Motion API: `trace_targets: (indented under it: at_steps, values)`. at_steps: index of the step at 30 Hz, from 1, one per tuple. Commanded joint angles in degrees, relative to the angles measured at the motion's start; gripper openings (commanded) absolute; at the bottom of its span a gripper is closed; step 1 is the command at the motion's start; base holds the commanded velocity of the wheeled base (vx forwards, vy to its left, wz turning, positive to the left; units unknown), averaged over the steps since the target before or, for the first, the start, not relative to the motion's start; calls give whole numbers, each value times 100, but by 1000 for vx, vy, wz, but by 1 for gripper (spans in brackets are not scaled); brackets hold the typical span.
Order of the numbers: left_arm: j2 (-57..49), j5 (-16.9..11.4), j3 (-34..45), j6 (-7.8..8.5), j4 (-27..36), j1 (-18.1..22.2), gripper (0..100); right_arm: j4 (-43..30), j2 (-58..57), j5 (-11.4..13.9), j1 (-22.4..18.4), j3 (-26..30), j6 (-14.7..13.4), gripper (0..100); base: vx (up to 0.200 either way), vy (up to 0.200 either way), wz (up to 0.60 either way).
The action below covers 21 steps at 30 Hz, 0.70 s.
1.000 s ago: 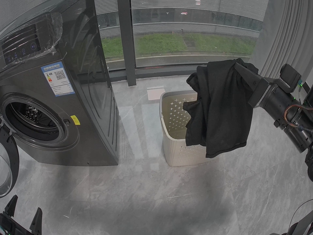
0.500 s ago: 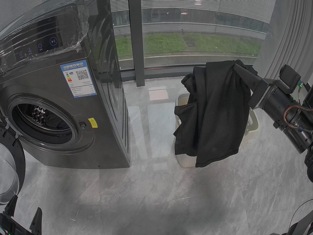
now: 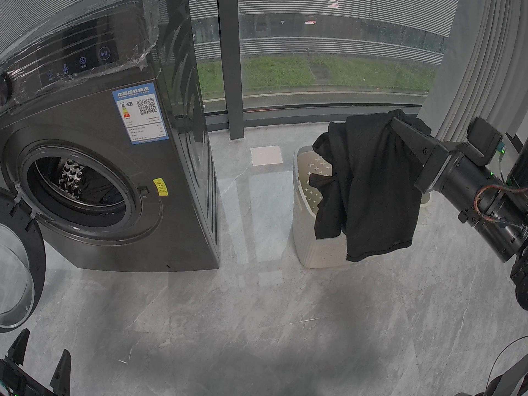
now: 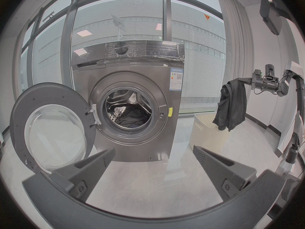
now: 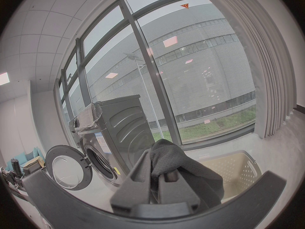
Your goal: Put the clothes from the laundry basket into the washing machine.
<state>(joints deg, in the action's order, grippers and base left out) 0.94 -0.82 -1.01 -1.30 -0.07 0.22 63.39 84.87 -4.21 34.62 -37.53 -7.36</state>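
1. A black garment (image 3: 374, 188) is being pinched near its top edge by the right end effector (image 3: 404, 130), whose fingers are being pressed together on the cloth. The garment is being held in the air, its long axis hanging straight down, with its lower folds dangling over the near rim of the laundry basket (image 3: 308, 237).
2. The washing machine (image 3: 110, 138) is standing well apart from the garment, off to the robot's left across bare floor. Its door (image 3: 16, 270) is being held swung wide open, and its drum opening (image 3: 77, 191) is lying lower than the right end effector. The coming move is therefore being judged as a leftward, downward carry, with the trailing hem needing to be fed through the round opening.
3. The left end effector (image 4: 152, 151) is being held low, near the open door, with its fingers spread and nothing between them. It is the nearer of the two to the machine, but the garment is being carried by the right arm.
4. In the left wrist view the drum is being faced head-on, and dark clothes (image 4: 130, 118) are being shown lying inside it. In the head view the opening is being seen at a slant. In the right wrist view the pinch is being shown close up, with cloth bunched over the fingertips.
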Motion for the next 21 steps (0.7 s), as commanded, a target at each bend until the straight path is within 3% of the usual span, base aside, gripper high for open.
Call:
trace_targets:
  at_steps: [1, 5, 9, 11, 13, 14, 18, 21]
  values:
    - [-68, 3, 92, -1, -1, -4, 100, -2, 47, 7, 1, -8, -2, 0, 0, 0, 0]
    - [-68, 3, 92, -1, -1, -4, 100, -46, 47, 25, -34, -52, -46, 0, 0, 0, 0]
    - [-68, -6, 92, 7, -1, -4, 100, -108, 56, 16, -52, -202, -125, 0, 0, 200, 0]
    - [-68, -6, 92, 25, -1, -4, 100, -257, 38, 34, -52, -228, -301, 0, 0, 200, 0]
    - [-68, -6, 92, 25, -1, 4, 100, -319, 30, 87, 1, -210, -406, 0, 0, 200, 0]
    - [-68, 3, 92, 25, -1, 4, 100, -371, 3, 236, 45, -87, -441, 0, 0, 200, 0]
    - [-68, 3, 92, 25, -1, 4, 100, -363, -14, 377, 326, 194, -521, 0, 0, 0, 0]
    - [-68, 3, 92, 16, -1, 4, 100, -380, -6, 377, 414, 211, -811, 0, 0, 0, 0]
